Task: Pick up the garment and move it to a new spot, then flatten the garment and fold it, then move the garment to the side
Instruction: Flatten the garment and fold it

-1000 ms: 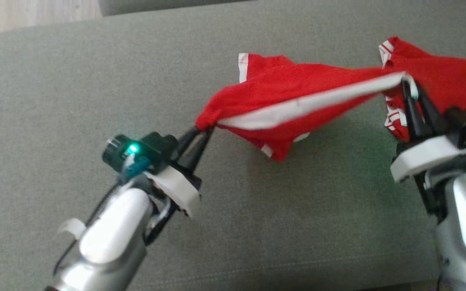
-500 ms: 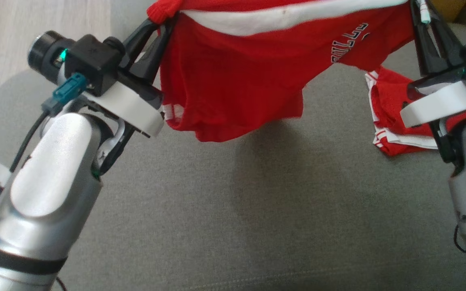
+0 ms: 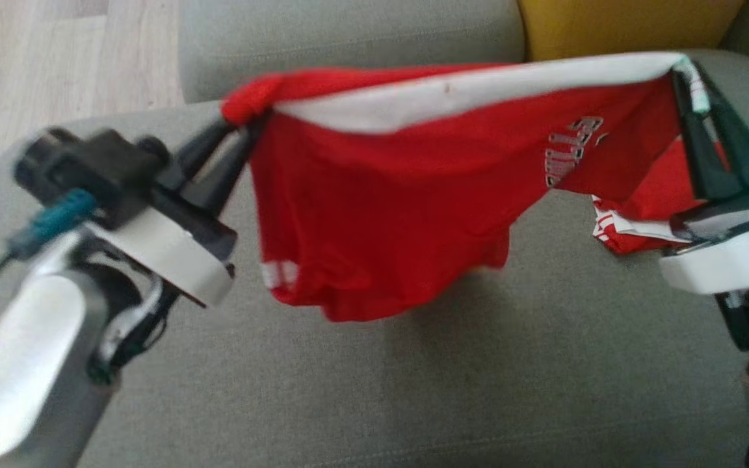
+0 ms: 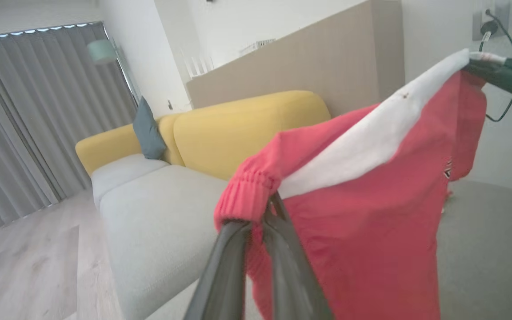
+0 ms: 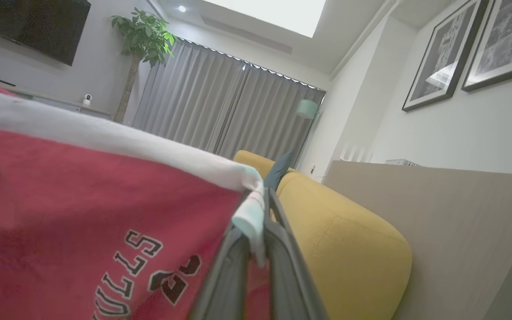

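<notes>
A red garment [image 3: 387,214] with a white band and dark lettering hangs stretched between my two grippers above the grey sofa seat [image 3: 413,390]. At the garment's bunched left corner my left gripper [image 3: 244,127] is shut on the fabric; the left wrist view shows its fingers [image 4: 256,222] pinching the ribbed red edge [image 4: 247,191]. On the white band's right end my right gripper [image 3: 686,78] is shut, and the right wrist view shows its tips [image 5: 260,209] clamping that white edge. Another red garment [image 3: 634,221] lies on the seat at the right.
A yellow sofa back [image 3: 628,26] rises beyond the grey seat, with wooden floor [image 3: 56,58] at the upper left. The left wrist view shows a longer yellow-and-grey sofa [image 4: 202,142] and a blue cushion [image 4: 148,131]. Grey curtains [image 5: 229,111] hang in the right wrist view.
Both grippers have lifted the garment off the seat, so it hangs spread between them. The head camera has also shifted, bringing the yellow sofa back into view.
</notes>
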Robot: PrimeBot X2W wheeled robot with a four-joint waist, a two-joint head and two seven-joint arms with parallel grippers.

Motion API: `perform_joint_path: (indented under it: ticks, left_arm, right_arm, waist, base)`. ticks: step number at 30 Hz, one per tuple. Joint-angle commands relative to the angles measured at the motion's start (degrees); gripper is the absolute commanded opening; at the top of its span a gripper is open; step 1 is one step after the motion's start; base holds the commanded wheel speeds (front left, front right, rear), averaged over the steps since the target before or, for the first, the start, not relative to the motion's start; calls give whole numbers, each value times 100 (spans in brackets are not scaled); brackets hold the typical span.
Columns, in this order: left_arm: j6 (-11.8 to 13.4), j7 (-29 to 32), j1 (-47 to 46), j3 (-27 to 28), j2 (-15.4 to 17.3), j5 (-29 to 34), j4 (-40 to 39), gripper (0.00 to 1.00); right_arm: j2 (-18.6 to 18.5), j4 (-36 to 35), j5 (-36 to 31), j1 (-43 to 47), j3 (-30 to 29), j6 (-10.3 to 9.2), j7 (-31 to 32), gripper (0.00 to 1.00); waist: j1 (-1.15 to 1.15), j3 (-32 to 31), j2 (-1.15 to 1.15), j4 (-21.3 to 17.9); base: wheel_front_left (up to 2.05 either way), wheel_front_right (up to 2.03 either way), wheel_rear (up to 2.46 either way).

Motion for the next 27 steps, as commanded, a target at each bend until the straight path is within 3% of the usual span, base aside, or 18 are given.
perform_joint_path:
  ticks: [1, 6, 11, 17, 21, 27]
  left_arm:
    - [79, 127, -494, 461, 278, -75, -388, 0]
    - [6, 290, -898, 499, 337, -84, -371, 0]
    - [-213, 291, -1815, 381, 233, -117, 335, 0]
    - [-342, -230, -3482, 353, 50, 104, 1877, 0]
    - [-278, -900, -4670, 504, -181, 351, 2957, 0]
    - [-79, -1896, -5772, 667, -599, 498, 4227, 0]
  right_arm:
    - [-124, -431, -16, -231, -3, 36, 160, 0]
    - [-219, -402, 30, -576, -6, 36, 304, 0]
    - [-409, 256, 262, -1624, 309, 36, 354, 0]
    - [-461, 1904, 474, -3694, 886, 36, 148, 0]
    - [-286, 3104, 218, -5224, 1075, 36, -515, 0]
    - [224, 4534, -417, -6535, 615, 36, -1491, 0]
  waist:
    - [0, 131, 0, -19]
    - [0, 443, 0, -31]
    - [0, 1042, 0, -65]
    - [0, 1824, 0, -123]
    - [0, 2257, 0, -148]
    - [0, 2680, 0, -121]
  base:
    - [0, 0, 0]
    - [0, 0, 0]
    - [0, 0, 0]
    - [0, 0, 0]
    - [0, 0, 0]
    - [0, 0, 0]
